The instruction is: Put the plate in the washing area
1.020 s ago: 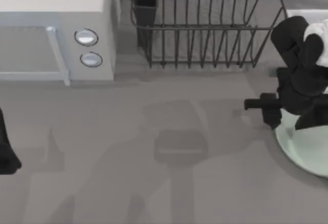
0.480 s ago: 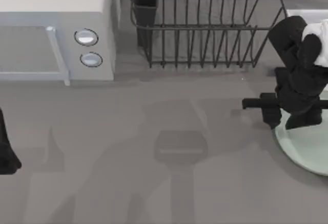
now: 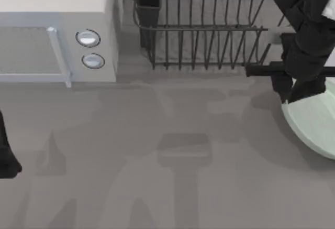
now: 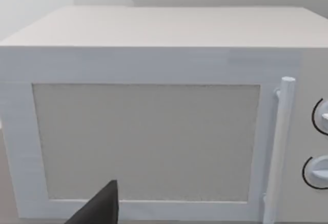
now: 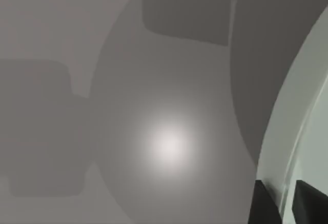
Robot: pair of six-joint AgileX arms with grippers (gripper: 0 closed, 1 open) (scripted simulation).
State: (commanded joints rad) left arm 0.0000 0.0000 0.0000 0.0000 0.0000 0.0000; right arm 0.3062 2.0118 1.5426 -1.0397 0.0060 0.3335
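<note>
2 arms on the job. From the top, the right gripper [image 3: 287, 90] sits at the far-left rim of the plate [image 3: 314, 121], far right of the table, just in front of the dish rack [image 3: 204, 24]; the plate looks lifted and tilted. Left arm parked at the left edge. Left wrist: the microwave [image 4: 148, 131] dead ahead, fingers unreadable. Right wrist: 2 dark fingertips [image 5: 264, 206] pinch the plate's rim edge-on. Glossy, stiff, probably slippery and breakable, so the rim's the handhold. Round: no long axis.
</note>
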